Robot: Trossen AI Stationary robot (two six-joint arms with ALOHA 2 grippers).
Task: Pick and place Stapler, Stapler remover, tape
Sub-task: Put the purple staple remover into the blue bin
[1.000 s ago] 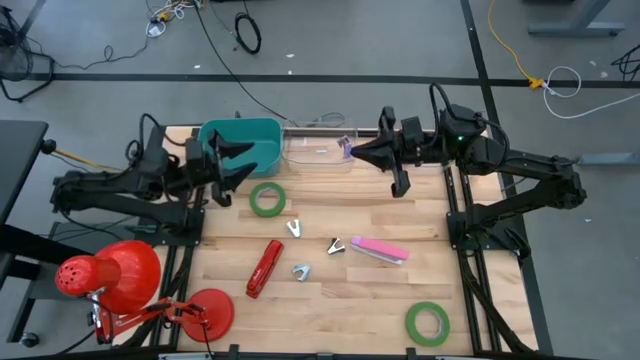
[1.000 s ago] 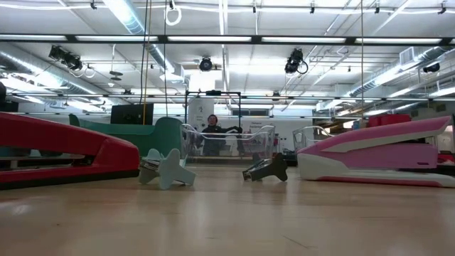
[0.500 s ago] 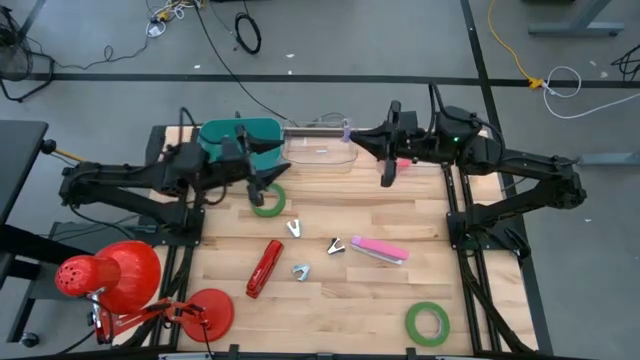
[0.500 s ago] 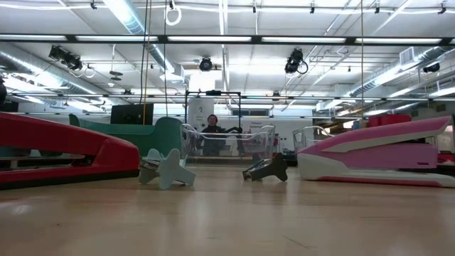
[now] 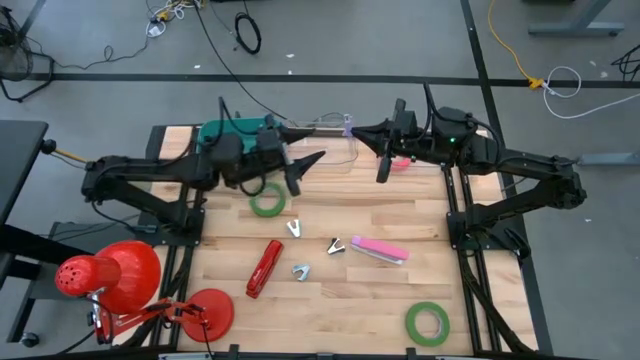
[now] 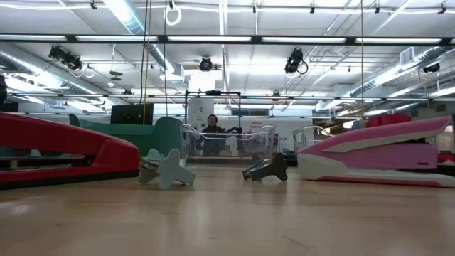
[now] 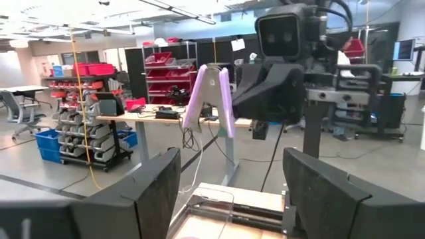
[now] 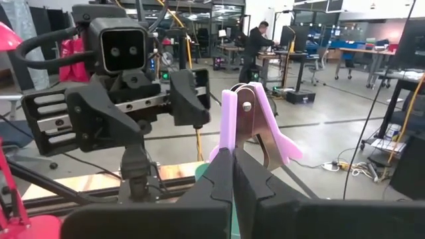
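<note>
My right gripper [image 5: 352, 130] [image 8: 232, 178] is shut on a purple stapler remover [image 8: 247, 123] [image 7: 212, 99], raised over the far right end of a clear container [image 5: 318, 152]. Facing it, my left gripper [image 5: 303, 170] [image 7: 232, 199] is open and holds nothing, raised by that container's left end. On the wooden table lie a red stapler [image 5: 265, 268], a pink stapler [image 5: 378, 250], three small stapler removers [image 5: 293, 228] [image 5: 335, 245] [image 5: 300, 270] and two green tape rolls [image 5: 267, 200] [image 5: 427, 322], all flat. Neither gripper shows in the low view. My right gripper pinches the purple stapler remover between its two fingers, at one end [image 8: 232, 154]. The fingers lie level and point toward the table's left. The remover sticks out beyond the fingertips, its purple wings [image 8: 282, 145] spread, lifted clear of the table and the container.
A teal bin [image 5: 232, 140] stands at the far left beside the clear container. A red desk lamp [image 5: 110, 275] stands at the near left corner. Something pink [image 5: 401, 162] shows under my right arm. A person [image 6: 211, 131] is in the room beyond.
My left gripper, still open, has travelled from the teal bin toward the table's right and a little up, and now faces my right gripper. My right gripper has swung its tip toward the far edge with the purple remover still in its hold.
</note>
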